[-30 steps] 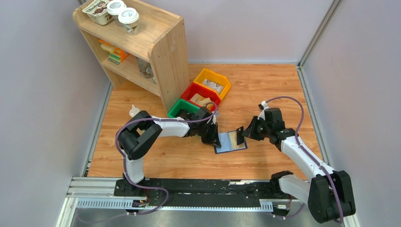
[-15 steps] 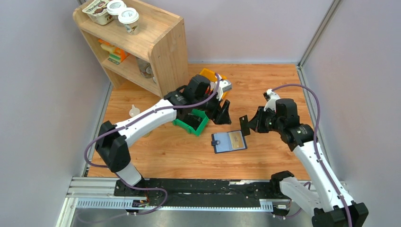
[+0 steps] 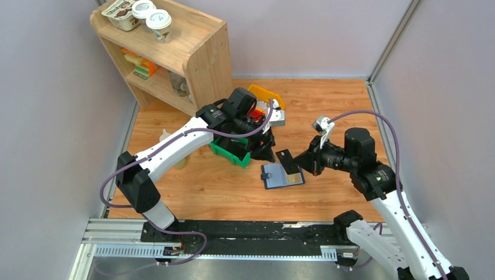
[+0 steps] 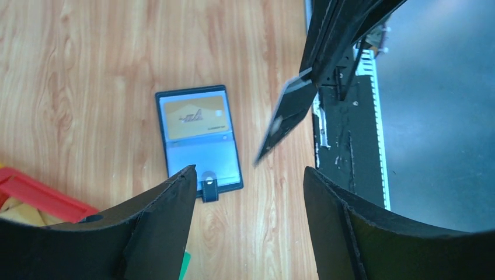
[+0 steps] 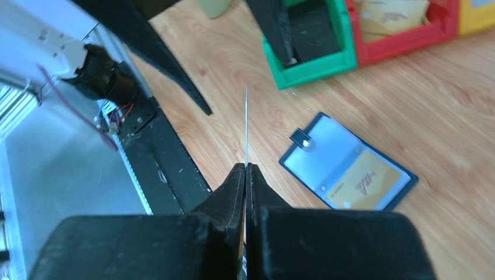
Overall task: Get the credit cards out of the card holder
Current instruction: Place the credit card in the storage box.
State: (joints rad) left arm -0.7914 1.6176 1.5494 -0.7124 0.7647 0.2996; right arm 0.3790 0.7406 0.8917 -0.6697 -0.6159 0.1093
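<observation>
Card holder (image 3: pixel 274 177): lay open and flat on the bench (image 3: pixel 192 192), about midway between the left and right edges and closer to the near edge than the far one. Ran with its long axis roughly left to right, a little slanted, strap tab (image 4: pixel 209 188) at the left end, grey slotted face up. Carried one tan card (image 4: pixel 194 116) tucked in the half away from the tab.

Right hand (image 5: pixel 246 169): clamped fully shut on a second card (image 4: pixel 289 114), gripped by one edge and raised off the bench at a tilt. Hung just above and beside the holder's right end, apart from it in the left wrist view. Showed from the right wrist only as a thin line standing up from the fingertips.

Left hand (image 4: pixel 249 172): spread wide, nothing between the fingers. Hovered just past the holder toward the far edge, over the green bin (image 3: pixel 230 153), looking down with the holder ahead of the fingertips on the near side.

Judged both hands near the holder, only the left one free. Likely called for passing the lifted card to the open left hand first. Offered less room on the far-left side, with the green bin and a red bin (image 5: pixel 403 39) close by and the wooden shelf (image 3: pixel 175 52) behind them at the far-left corner. Risked a brush between the two hands over the holder, given the tight spacing.
</observation>
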